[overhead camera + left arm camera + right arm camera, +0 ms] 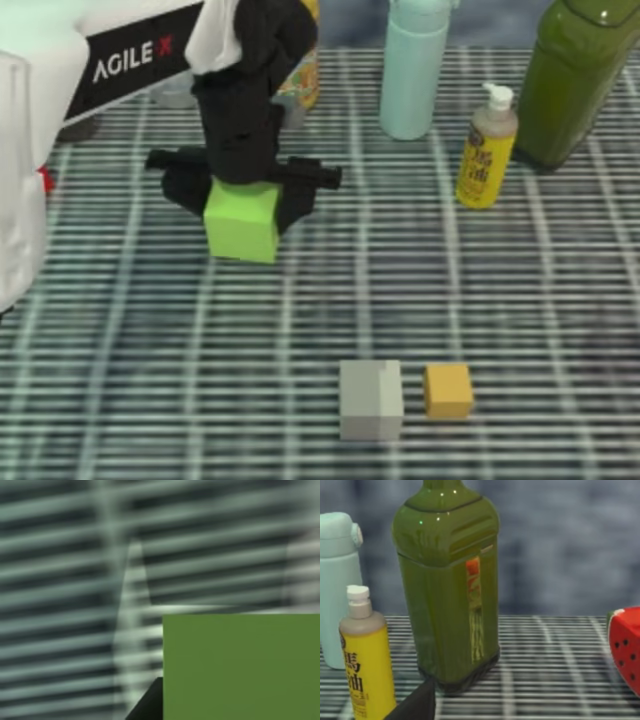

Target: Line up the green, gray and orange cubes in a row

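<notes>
Green cube [243,222] at table's left; gray cube [371,401] nearer, orange cube [447,391] just right.

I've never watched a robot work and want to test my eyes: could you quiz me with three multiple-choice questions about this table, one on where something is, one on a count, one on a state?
1. What sits right beside the gray cube?
A. orange cube
B. yellow bottle
C. green cube

2. How many plain cubes are on the table?
A. two
B. three
C. four

3. The green cube is:
A. lying alone
B. stacked on gray
C. between the left gripper's fingers

Answers: 1 A, the orange cube lies just right of it. 2 B, green, gray, orange. 3 C, dark fingers flank it on both sides.
</notes>
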{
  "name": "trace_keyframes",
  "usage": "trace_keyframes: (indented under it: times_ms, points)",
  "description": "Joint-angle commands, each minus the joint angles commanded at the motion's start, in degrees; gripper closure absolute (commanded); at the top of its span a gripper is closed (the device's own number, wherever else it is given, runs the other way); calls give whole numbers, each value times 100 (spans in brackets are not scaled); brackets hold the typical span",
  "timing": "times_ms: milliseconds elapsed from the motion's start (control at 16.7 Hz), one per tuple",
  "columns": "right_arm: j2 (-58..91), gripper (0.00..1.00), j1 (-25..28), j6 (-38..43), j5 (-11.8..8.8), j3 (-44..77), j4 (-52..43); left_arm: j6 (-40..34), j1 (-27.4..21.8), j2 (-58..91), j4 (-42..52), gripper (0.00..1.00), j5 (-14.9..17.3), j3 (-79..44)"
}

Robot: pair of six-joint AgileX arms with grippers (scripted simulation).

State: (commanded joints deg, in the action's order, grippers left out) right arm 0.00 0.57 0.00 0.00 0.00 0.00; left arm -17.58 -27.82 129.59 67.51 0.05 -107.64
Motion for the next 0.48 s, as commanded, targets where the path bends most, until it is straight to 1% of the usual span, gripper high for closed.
trace_keyframes:
  times_ms: [300,480]
  points:
    - [0,0,0,0,0,0,0,-46,-66,-67,-44,100,-4,97]
    - [0,0,0,0,0,0,0,-405,-252,-581,-200,100,-11,667]
